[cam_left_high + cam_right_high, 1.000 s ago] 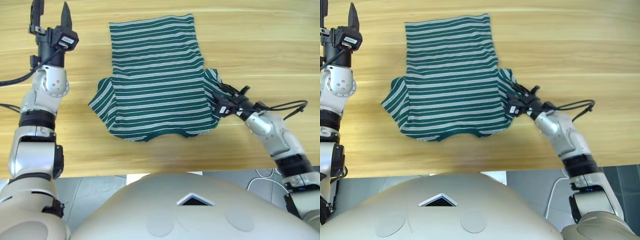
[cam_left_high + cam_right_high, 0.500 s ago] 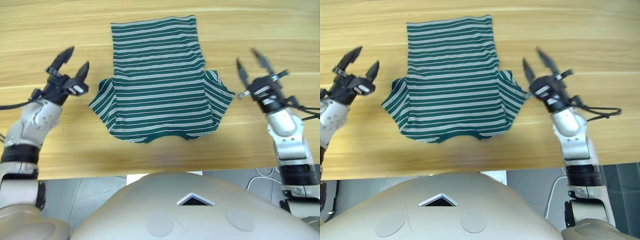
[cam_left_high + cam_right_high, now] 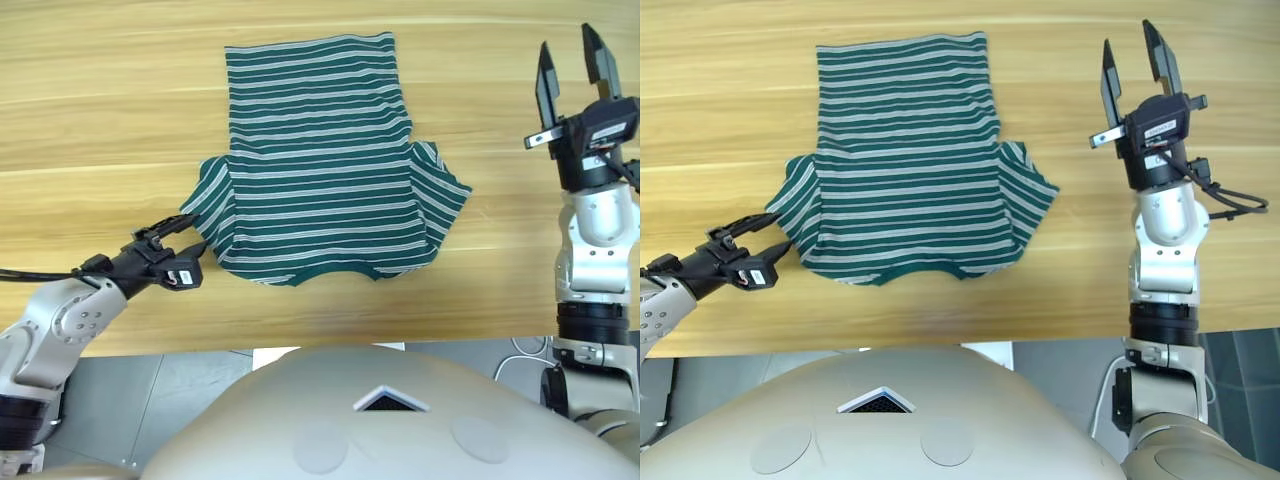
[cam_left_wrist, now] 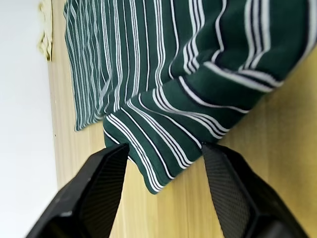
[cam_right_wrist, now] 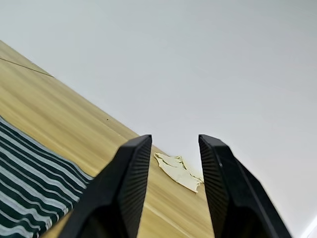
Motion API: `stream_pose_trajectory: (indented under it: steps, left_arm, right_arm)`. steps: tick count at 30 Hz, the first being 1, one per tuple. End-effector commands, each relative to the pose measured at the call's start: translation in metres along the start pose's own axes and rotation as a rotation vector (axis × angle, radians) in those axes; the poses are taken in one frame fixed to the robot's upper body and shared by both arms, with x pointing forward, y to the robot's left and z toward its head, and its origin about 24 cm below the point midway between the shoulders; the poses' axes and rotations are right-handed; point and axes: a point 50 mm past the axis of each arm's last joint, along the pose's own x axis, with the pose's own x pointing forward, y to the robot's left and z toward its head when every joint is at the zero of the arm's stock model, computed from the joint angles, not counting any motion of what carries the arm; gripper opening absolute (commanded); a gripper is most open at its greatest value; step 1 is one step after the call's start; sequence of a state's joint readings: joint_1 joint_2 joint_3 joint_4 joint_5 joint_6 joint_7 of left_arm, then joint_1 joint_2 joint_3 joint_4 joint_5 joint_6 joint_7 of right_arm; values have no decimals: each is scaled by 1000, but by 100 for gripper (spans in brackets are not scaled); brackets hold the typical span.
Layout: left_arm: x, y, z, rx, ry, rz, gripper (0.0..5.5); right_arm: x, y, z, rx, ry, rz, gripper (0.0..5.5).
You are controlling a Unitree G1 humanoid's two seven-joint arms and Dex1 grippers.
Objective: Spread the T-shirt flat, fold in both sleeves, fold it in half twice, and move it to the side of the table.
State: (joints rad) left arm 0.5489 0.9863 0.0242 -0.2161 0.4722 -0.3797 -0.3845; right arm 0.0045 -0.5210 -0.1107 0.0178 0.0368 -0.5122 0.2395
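A green T-shirt with white stripes (image 3: 320, 170) lies on the wooden table (image 3: 100, 110), body stretched away from me and both short sleeves spread to the sides near the front. My left gripper (image 3: 183, 233) is low over the table at the left sleeve's tip (image 3: 205, 195), open, with the sleeve edge (image 4: 163, 148) just beyond its fingers. My right gripper (image 3: 570, 62) is raised to the right of the shirt, open, fingers pointing away, holding nothing.
Bare wood surrounds the shirt on the left, right and far side. The table's front edge (image 3: 300, 345) runs just in front of the shirt's collar end. A scrap of yellowish tape (image 5: 178, 171) sits at the table's far edge.
My left gripper dropped and came in to the left sleeve's tip. My right gripper rose and swung away from the right sleeve, fingers now pointing up. The shirt lies unchanged.
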Motion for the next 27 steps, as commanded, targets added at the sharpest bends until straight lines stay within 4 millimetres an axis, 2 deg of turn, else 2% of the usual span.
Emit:
stream_pose_trajectory:
  steps: [1, 6, 9, 13, 16, 23, 27]
  left_arm:
    - [-5, -1, -15, -23, 134, 31, 274]
    - [1, -15, -22, -42, 190, -16, 274]
    - [4, -19, -18, -57, 158, -19, 274]
    - [19, -20, -17, -61, 121, -28, 274]
    - [26, -20, -24, -57, 127, -52, 274]
    - [30, -22, -40, -35, 200, -86, 274]
    - [33, -23, -38, -28, 168, -89, 207]
  right_arm:
    - [-1, -5, -6, -45, 14, 13, 174]
    - [-1, -6, -9, -68, 12, 31, 174]
    - [-4, -8, -10, -78, 22, 25, 174]
    - [-7, -7, -10, -82, 28, 26, 174]
    - [-11, -4, -11, -71, 39, 3, 174]
    - [-13, -6, -10, -70, 39, -23, 174]
    - [-14, -4, -10, -69, 45, -23, 174]
